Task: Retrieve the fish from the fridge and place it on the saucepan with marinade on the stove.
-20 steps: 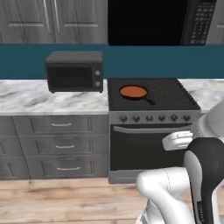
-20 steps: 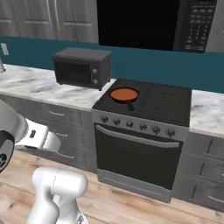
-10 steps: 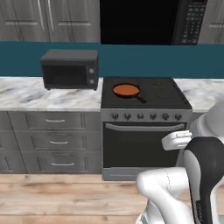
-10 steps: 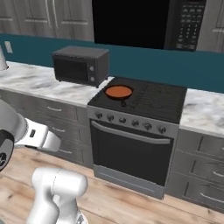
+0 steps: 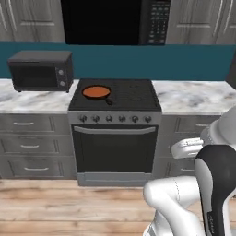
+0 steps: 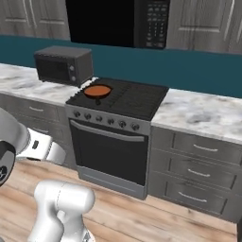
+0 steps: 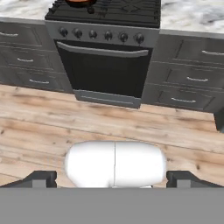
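Note:
The saucepan with marinade, black with an orange-brown inside, sits on the front left burner of the stove. In the hand view the stove lies at the top and the saucepan's rim just reaches the upper edge. My gripper is open, its dark fingertips wide apart with nothing between them, hanging low over the wooden floor in front of the oven. The fish and the fridge are out of view.
A dark countertop microwave stands left of the stove on the marble counter. A black built-in microwave hangs above. Grey drawers flank the oven door. Wooden floor stretches in front.
The whole picture has slid left in both base views, so the base has driven right along the counters. The gripper stays open and empty.

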